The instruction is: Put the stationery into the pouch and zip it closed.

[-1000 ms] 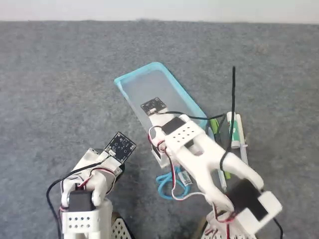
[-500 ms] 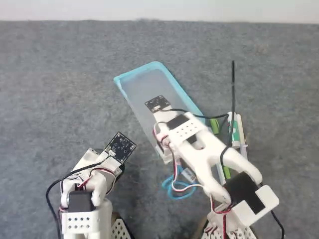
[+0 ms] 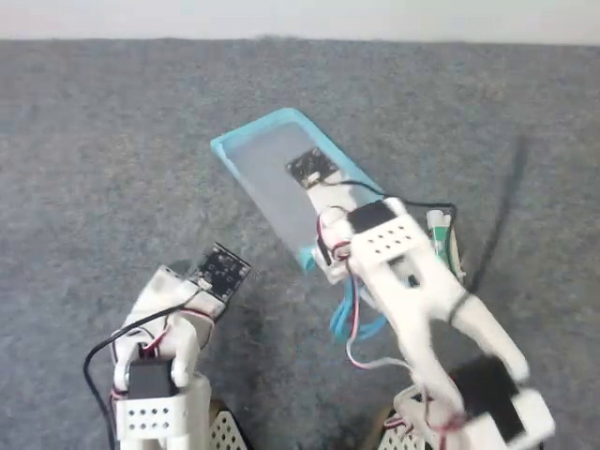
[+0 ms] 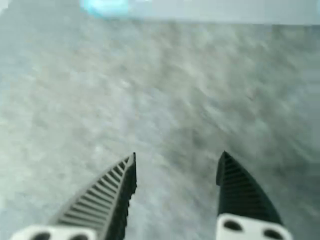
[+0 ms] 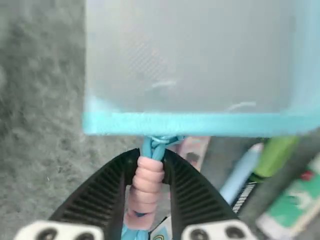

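The right arm [image 3: 405,272] hides the near end of the pouch [image 3: 267,169] and most of the stationery [image 3: 439,227] beside it. The left wrist view shows the grey surface [image 4: 175,85] blurred.

We saw two arms built from white plastic shells. The left arm [image 3: 159,375] carried a black motor block [image 3: 150,382] near its base, with a white plate dotted with small holes [image 3: 148,414] beneath it. A thin black cable [image 3: 131,328] ran along its side. The right arm [image 3: 422,291] had the same white shell, a dotted panel [image 3: 392,239], a black motor [image 3: 480,386] and a loose white wire [image 3: 361,361]. Each wrist bore a small black circuit board [image 3: 222,272]. The left gripper [image 4: 178,156] and the right gripper [image 5: 150,154] had black, tapering fingers [image 5: 95,200] with ribbed inner faces. These were set in white mounts [image 4: 250,227] with round screw holes.
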Tool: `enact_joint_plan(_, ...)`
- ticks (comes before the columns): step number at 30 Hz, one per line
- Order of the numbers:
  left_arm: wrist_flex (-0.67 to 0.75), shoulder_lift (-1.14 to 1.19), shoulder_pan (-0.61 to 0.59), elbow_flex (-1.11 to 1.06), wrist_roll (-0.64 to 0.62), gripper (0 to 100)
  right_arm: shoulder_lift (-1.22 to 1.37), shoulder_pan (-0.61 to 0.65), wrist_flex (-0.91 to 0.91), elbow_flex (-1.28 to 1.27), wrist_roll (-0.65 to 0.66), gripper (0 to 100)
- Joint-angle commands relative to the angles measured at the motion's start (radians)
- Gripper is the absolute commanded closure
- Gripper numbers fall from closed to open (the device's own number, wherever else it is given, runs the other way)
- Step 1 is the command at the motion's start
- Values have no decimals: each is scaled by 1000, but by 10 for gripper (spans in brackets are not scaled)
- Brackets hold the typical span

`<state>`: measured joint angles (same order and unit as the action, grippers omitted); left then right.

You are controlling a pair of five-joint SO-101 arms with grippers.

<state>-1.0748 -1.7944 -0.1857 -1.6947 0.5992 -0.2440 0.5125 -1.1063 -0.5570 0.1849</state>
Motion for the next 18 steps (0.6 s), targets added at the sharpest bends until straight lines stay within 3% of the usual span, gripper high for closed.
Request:
enact_joint_plan(1,130,0,-52,22,-133,754,-183,-39,-16,61,34,992)
enact_joint_plan(8,49,14,-31,240,-253,750,-374,22,13,55,34,992)
enact_joint_plan(18,-8,512,322,610,-439,639,-404,99,68,-46,43,993)
